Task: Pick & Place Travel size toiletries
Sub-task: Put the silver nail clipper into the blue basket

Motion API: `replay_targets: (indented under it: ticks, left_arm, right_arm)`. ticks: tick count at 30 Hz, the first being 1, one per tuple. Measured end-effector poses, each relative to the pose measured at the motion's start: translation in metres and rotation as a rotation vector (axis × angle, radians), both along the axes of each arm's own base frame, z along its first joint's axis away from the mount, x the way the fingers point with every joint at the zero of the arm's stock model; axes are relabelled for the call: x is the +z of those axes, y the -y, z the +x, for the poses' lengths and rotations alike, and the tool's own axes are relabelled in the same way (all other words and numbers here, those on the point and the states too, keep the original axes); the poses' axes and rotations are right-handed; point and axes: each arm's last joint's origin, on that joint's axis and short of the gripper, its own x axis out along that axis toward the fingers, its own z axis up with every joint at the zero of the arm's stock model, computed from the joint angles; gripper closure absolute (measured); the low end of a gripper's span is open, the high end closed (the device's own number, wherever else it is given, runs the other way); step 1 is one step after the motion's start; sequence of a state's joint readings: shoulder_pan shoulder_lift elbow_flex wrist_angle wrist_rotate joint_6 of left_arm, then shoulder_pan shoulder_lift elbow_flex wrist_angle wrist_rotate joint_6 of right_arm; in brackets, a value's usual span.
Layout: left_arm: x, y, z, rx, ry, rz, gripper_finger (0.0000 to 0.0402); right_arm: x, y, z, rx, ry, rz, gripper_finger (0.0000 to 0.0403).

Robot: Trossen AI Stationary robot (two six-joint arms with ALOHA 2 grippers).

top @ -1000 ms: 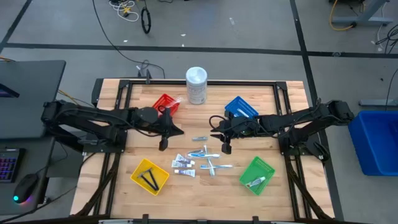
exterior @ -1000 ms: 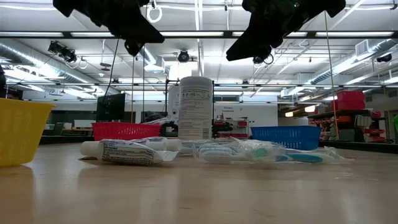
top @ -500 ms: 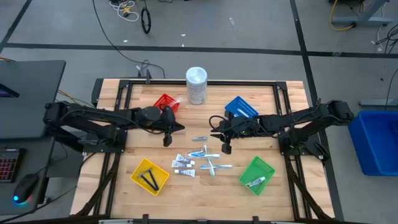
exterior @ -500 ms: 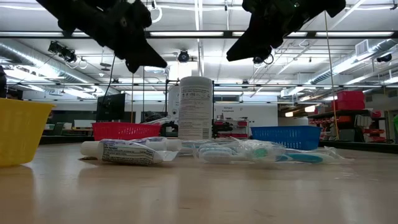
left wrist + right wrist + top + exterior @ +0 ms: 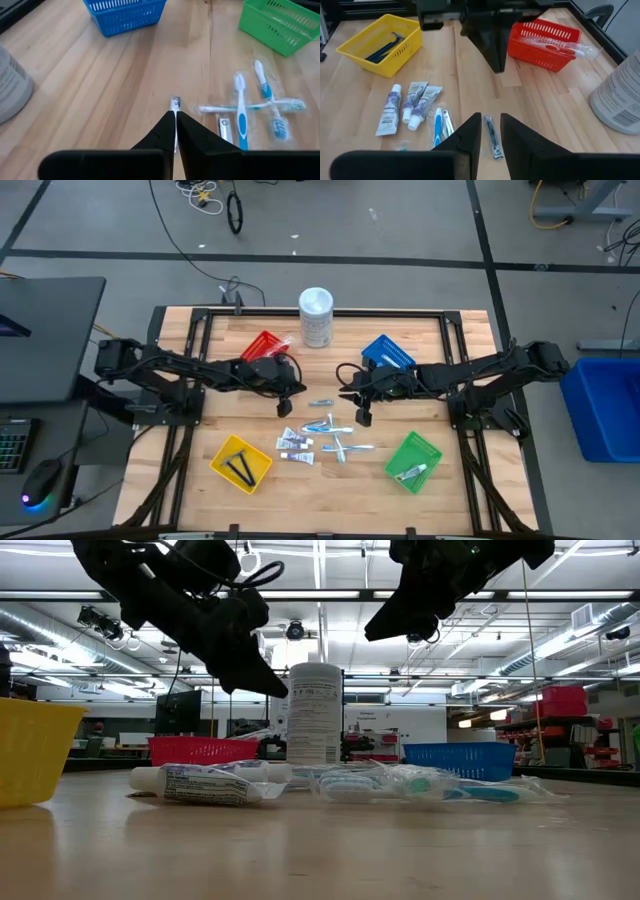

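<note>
High view shows the sorting partly done. The yellow basket (image 5: 240,462) already holds dark slim pieces, the green basket (image 5: 414,461) holds one pale item, and the red basket (image 5: 266,347) holds clear-wrapped pieces, seen better in the right wrist view. The blue basket (image 5: 386,354) holds a pale slim item.

A cluster of toiletries is left loose on the tabletop (image 5: 200,430) between the baskets: small white tubes (image 5: 294,443), crossed blue-and-white toothbrushes (image 5: 338,437), and a slim metal piece (image 5: 320,403) just ahead of them, nearer the tall white container (image 5: 315,317).

The left hand (image 5: 285,408) hangs above the bare wood just beside the tubes, carrying nothing; in the left wrist view its fingers (image 5: 160,137) are nearly pressed together with only a sliver between them. The right hand (image 5: 361,416) hovers on the other side of the cluster, also carrying nothing, its fingers (image 5: 470,132) narrowly parted with the slim metal piece showing on the wood beyond the gap.

I judge the task somewhat short of halfway: several items are binned, most of the central pile remains, and neither hand has a grip on anything yet.
</note>
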State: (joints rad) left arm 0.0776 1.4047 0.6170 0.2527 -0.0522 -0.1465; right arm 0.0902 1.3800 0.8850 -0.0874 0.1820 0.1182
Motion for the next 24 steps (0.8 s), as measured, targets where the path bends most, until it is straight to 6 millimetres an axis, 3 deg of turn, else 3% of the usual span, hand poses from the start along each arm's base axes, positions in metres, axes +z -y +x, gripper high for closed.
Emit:
replay_targets:
  ticks: [13,24]
  left_arm:
    - [0.0008,-0.0029,0.0021,0.077,0.022,0.058,0.0377]
    - [0.0025,-0.0045,0.0025,0.124,0.038,0.087,0.0311]
  right_arm:
    - [-0.0017,0.0002,-0.0011,0.001,-0.021,-0.004,0.0332]
    - [-0.0017,0.0002,-0.0011,0.001,-0.021,-0.004,0.0328]
